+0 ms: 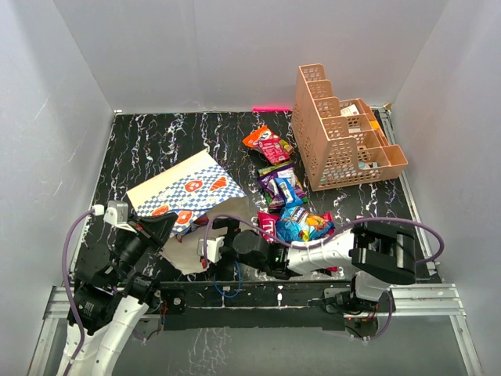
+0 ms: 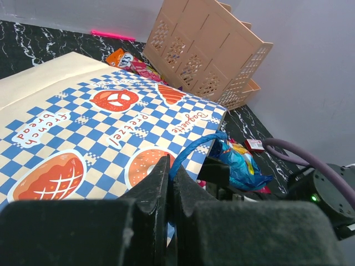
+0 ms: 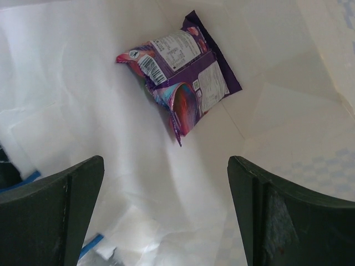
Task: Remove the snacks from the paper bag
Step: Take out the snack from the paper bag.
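Observation:
The checkered paper bag [image 1: 188, 190] lies on its side at the left, mouth toward me. My left gripper [image 2: 173, 166] is shut on its blue cord handle [image 2: 193, 147] at the mouth's rim. My right gripper [image 3: 165, 163] is open inside the bag's white interior. A purple foil packet [image 3: 180, 77] lies on the bag's inner wall ahead of it, apart from both fingers [image 3: 66, 205]. In the top view the right gripper [image 1: 205, 249] is at the bag's mouth. Several snacks [image 1: 283, 196] lie in a loose pile right of the bag, with a blue packet [image 1: 305, 225] near me.
An orange lattice rack [image 1: 344, 133] holding small boxes stands at the back right. A pink strip [image 1: 270, 108] lies by the back wall. A small red-and-white card [image 2: 255, 145] lies beside the blue packet [image 2: 238, 162]. The right arm [image 1: 329, 251] stretches across the front.

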`<move>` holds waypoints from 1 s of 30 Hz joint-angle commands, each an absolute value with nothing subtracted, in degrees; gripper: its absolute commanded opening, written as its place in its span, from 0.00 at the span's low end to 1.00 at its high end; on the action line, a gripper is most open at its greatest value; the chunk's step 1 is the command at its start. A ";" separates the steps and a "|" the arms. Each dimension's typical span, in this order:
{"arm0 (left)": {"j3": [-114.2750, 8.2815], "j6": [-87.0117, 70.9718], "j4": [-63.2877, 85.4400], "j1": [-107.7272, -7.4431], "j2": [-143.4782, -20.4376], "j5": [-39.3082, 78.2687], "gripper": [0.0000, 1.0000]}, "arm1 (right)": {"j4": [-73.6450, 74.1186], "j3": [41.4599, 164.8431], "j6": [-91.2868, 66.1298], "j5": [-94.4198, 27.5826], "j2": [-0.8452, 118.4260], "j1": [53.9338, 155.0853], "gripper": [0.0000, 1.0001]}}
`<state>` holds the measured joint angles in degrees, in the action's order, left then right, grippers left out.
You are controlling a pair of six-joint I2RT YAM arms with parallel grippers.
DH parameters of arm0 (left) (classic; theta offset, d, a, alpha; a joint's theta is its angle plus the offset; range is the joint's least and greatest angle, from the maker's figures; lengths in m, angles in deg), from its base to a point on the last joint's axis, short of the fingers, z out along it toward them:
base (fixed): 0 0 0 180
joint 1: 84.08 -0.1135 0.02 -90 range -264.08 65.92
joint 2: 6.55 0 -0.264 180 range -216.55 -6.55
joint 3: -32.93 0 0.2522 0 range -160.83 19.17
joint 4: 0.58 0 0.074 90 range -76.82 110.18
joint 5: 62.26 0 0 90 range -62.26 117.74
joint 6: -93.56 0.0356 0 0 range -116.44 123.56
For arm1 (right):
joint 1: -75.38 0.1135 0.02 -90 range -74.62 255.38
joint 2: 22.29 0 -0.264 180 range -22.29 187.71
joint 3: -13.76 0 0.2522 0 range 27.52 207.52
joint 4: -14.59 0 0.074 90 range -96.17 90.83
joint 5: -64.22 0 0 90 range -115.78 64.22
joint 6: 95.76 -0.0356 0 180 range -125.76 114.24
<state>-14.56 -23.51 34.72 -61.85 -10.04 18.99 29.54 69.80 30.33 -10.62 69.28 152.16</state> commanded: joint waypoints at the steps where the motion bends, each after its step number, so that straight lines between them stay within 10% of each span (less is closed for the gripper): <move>1: -14.93 -23.26 34.30 -61.67 -9.41 19.52 0.00 | 38.85 71.20 34.80 -19.81 71.48 149.22 0.98; 14: -14.83 -23.25 34.28 -61.63 -8.66 19.76 0.00 | 31.65 81.87 43.71 -27.65 83.08 143.22 0.94; 30: -14.65 -23.40 34.27 -61.67 -7.87 20.20 0.00 | 28.53 91.50 50.96 -23.77 95.56 141.72 0.56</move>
